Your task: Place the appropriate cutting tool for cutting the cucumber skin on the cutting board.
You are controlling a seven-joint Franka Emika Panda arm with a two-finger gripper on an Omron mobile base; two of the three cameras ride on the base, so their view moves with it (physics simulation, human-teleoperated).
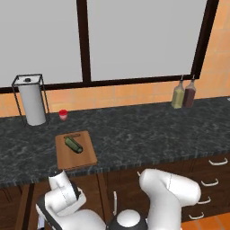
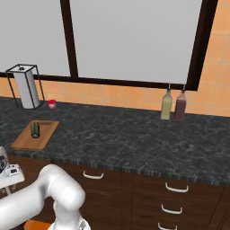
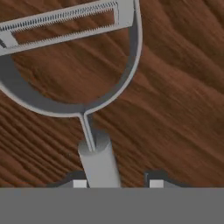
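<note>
Not yet holding the peeler (image 3: 72, 65): in the hand view the gripper (image 3: 118, 183) is open around the slim handle, which rises from between the two finger tips and sits nearer the left tip. The long axis is seen running from the bottom of that view to the top, with the looped head and slotted blade at the top. Wood grain is seen behind it; which wooden surface that is cannot be told.

In the left base view the arm (image 1: 67, 200) is folded low in front of the cabinets (image 1: 211, 179), just near of the counter (image 1: 148, 130) edge and below the cutting board (image 1: 85, 159).

The board is laid at the counter's near edge, long axis near-far, groove at the far short edge. The cucumber (image 1: 73, 144) is laid on the far half, long axis diagonal from far-left to near-right. The near half of the board is left bare.

Far left, a paper towel holder (image 1: 31, 101) and a small red cup (image 1: 63, 115) are set apart from the board. Two bottles (image 1: 183, 95) are stood at the far right by the wall, and a wide open stretch of counter is left between them and the board.

Peeler detail is given by the hand view; the board layout is given by both base views.
</note>
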